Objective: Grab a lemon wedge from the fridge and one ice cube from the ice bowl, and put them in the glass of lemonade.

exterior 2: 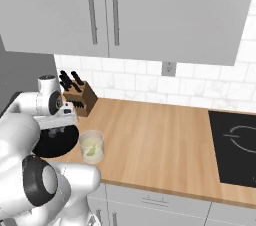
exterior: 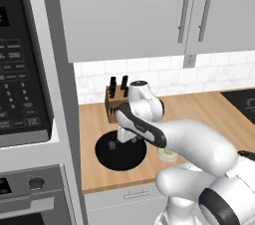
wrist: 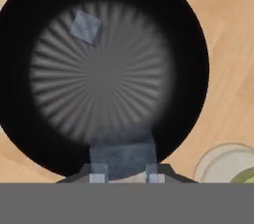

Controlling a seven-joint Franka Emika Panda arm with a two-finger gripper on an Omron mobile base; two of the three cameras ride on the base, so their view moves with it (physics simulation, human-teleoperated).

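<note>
The round black ice bowl (wrist: 191,74) lies right under my hand, on the wooden counter. One loose greyish ice cube (wrist: 85,26) rests in its upper left part, seen also as the ice cube (exterior: 112,145). My gripper (wrist: 124,176) hovers over the bowl's (exterior: 107,157) near rim, shut on a second ice cube (wrist: 123,154) held between its tips. The glass of lemonade (exterior 2: 92,146) stands just right of the bowl (exterior 2: 50,146), and a pale yellow-green lemon wedge (exterior 2: 90,153) lies in it. The glass (wrist: 223,164) peeks in at the lower right. The fridge is out of view.
A wooden knife block (exterior: 113,100) stands behind the bowl against the tiled wall. The black-fronted oven stack (exterior: 22,94) rises to the left. A black cooktop (exterior 2: 235,145) is set into the counter at the right. Grey cabinets (exterior 2: 150,15) hang overhead.
</note>
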